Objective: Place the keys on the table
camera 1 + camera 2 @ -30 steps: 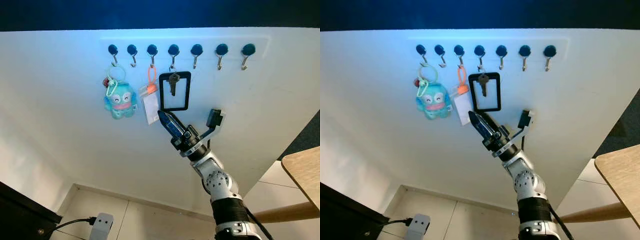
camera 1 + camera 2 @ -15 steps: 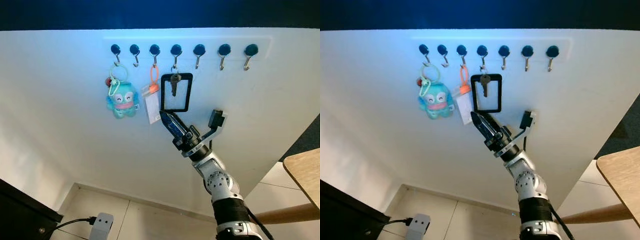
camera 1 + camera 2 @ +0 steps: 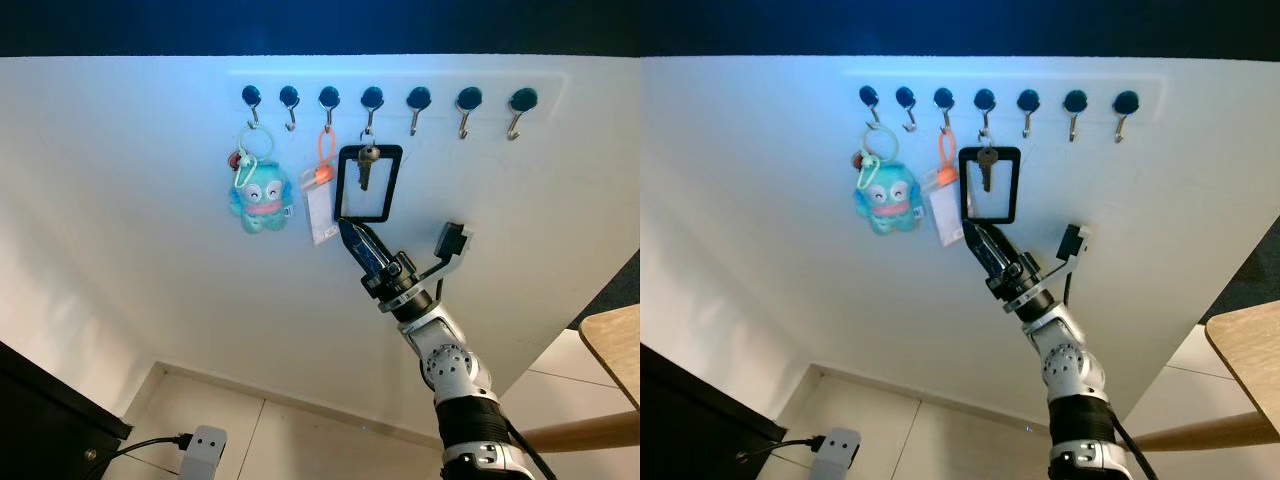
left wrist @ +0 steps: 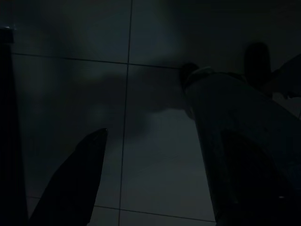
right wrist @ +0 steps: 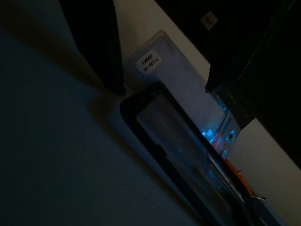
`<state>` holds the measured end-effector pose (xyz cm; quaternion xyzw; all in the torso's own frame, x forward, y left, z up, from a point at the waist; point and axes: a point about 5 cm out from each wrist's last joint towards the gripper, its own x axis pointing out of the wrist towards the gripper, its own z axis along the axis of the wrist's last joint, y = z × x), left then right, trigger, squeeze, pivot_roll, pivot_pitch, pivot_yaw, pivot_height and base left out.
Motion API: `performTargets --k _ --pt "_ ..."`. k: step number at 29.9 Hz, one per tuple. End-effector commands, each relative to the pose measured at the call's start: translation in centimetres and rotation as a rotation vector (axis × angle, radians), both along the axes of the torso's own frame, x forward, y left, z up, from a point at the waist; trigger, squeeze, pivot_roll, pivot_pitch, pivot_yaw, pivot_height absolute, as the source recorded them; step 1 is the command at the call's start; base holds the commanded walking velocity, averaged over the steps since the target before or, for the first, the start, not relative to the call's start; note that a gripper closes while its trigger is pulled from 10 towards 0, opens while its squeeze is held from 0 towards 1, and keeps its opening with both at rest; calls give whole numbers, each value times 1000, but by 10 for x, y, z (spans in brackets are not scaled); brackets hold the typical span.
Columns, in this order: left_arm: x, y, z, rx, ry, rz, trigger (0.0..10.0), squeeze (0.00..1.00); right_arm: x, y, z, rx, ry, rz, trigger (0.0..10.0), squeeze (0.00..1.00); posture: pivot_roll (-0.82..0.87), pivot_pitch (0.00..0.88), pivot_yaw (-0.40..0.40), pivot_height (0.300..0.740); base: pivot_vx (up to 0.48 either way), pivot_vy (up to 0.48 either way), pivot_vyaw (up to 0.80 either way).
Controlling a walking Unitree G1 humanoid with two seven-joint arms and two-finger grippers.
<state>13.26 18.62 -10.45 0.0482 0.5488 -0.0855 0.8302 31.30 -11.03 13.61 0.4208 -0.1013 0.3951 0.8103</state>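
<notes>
A: Start at the far left. What is low down there?

B: A dark piece of furniture point(image 3: 45, 415) at the lower left edge, and just right of it a white plug adapter point(image 3: 205, 448) with a black cable, near the tiled floor point(image 3: 290, 440).

A: And up on the white wall point(image 3: 130, 280)?

B: A row of seven dark-headed hooks point(image 3: 372, 98). From the leftmost hangs a blue plush charm point(image 3: 262, 197) on a pale green ring. Two hooks to the right hangs a clear card tag point(image 3: 322, 205) on an orange loop.

A: Where are the keys?

B: The keys point(image 3: 365, 166) hang from the fourth hook, a single metal key showing, inside a black rectangular frame point(image 3: 368, 184) that hangs from the same hook.

A: And the arms?

B: The right pincer point(image 3: 352, 235) is raised to the wall, its tip just at the lower left corner of the frame, beside the card tag. In the right wrist view its two fingers point(image 5: 101, 47) stand apart, with the frame's corner and the tag between and beyond them; they clasp nothing. The left pincer point(image 4: 155, 174) hangs idle over dark floor tiles, its fingers spread.

A: Anything further right?

B: A wooden worktop point(image 3: 615, 350) juts in at the right edge, well apart from the hooks.
</notes>
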Motion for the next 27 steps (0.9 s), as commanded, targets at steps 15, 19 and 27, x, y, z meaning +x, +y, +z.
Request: performTargets --k 15,19,27 --pt "-15 1 -5 -1 60 -6 10000 0 -8 2 14 38 -86 81 10000 0 -124 61 113 740 0 0 0" --pt "-15 0 -5 0 59 -8 10000 0 -8 2 14 40 -89 81 10000 0 -127 57 113 740 0 0 0" --pt "-15 0 -5 2 57 -11 10000 0 -9 4 16 47 -92 78 10000 0 -127 57 113 740 0 0 0"
